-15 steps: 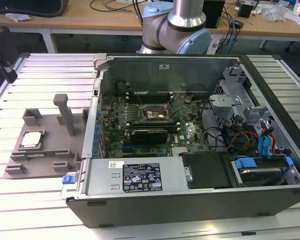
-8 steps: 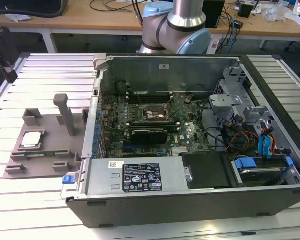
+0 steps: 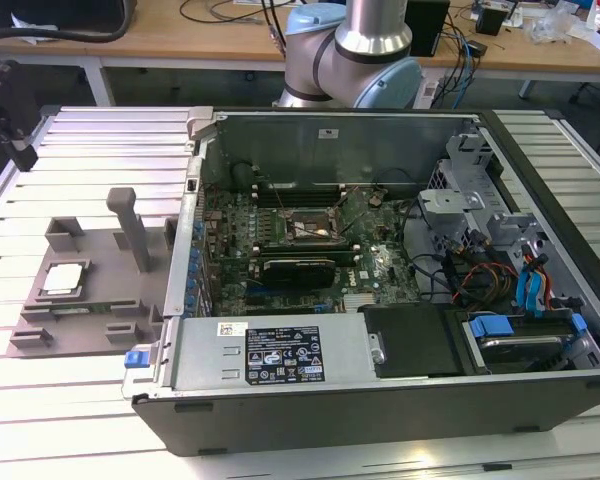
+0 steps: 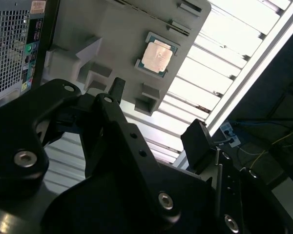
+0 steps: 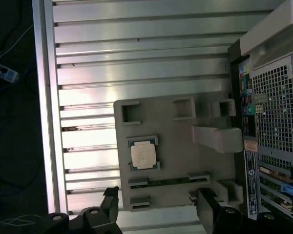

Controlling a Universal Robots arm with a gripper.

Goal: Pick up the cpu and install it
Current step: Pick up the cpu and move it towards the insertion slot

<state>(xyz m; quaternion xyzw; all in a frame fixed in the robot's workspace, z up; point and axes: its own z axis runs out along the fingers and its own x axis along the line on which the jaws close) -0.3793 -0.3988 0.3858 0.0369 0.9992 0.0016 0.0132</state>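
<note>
The cpu [image 3: 63,279] is a small square chip with a shiny metal top. It lies flat in a pocket of the grey plastic tray [image 3: 100,300] on the slatted table, at the exterior view's left of the open computer case [image 3: 380,390]. Both wrist views look down on the cpu [image 5: 143,154] [image 4: 157,54] from well above. In the first wrist view my gripper [image 5: 158,207] is open, its two black fingers [image 5: 112,202] apart over the tray's [image 5: 176,141] near end, holding nothing. The motherboard's socket [image 3: 310,228] sits in the middle of the case.
A tall grey post [image 3: 132,230] rises from the tray close to the case wall. A long black card [image 3: 298,266] lies just in front of the socket, with cables and drive bays [image 3: 510,290] on the exterior view's right. My black gripper hangs over the table's far left edge.
</note>
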